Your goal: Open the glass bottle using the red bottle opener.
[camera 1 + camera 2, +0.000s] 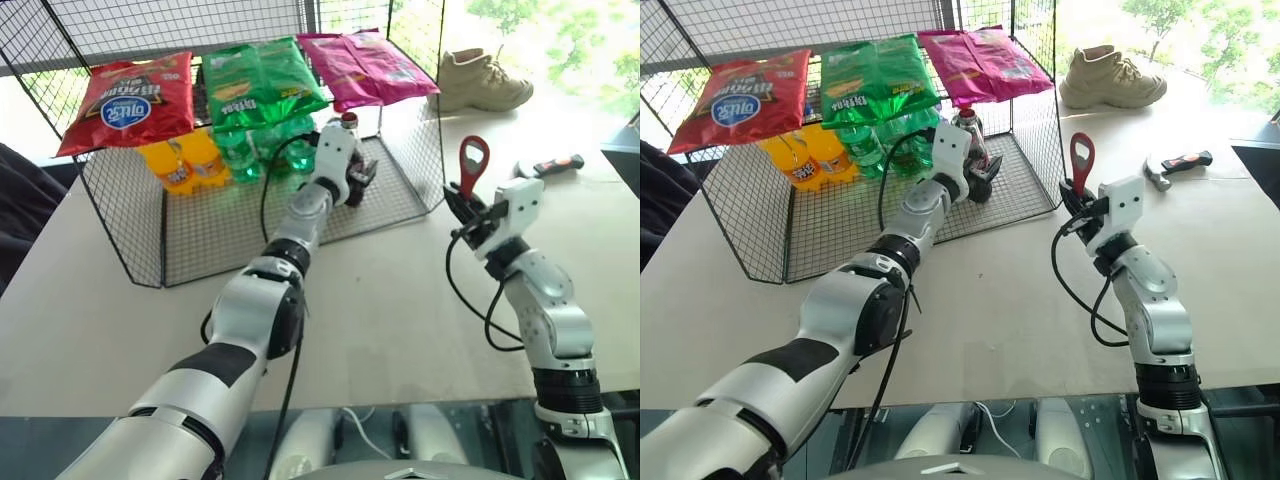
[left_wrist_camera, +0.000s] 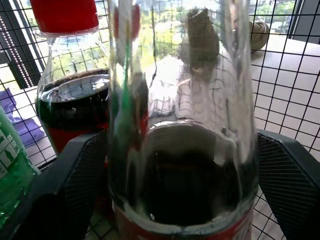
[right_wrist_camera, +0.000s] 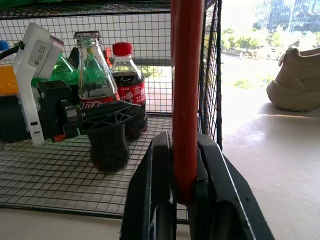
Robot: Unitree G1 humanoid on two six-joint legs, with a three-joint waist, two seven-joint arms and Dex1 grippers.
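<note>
We close on the glass bottle while the opener waits upright.

From the head view, our left gripper (image 1: 362, 178) reaches into the wire basket (image 1: 200, 235), and our right gripper (image 1: 470, 215) stands over the table (image 1: 400, 300), clamped on the red bottle opener (image 1: 473, 165), ring head up. In the left wrist view, the glass bottle (image 2: 182, 150) sits between our spread fingers (image 2: 70, 175), not yet squeezed; its clear neck rises above the dark drink and red label band. In the right wrist view, the capped bottle stands just beside the plastic cola bottle (image 3: 127, 87). A slanted squeeze could tip it against that neighbour, we judge.
</note>
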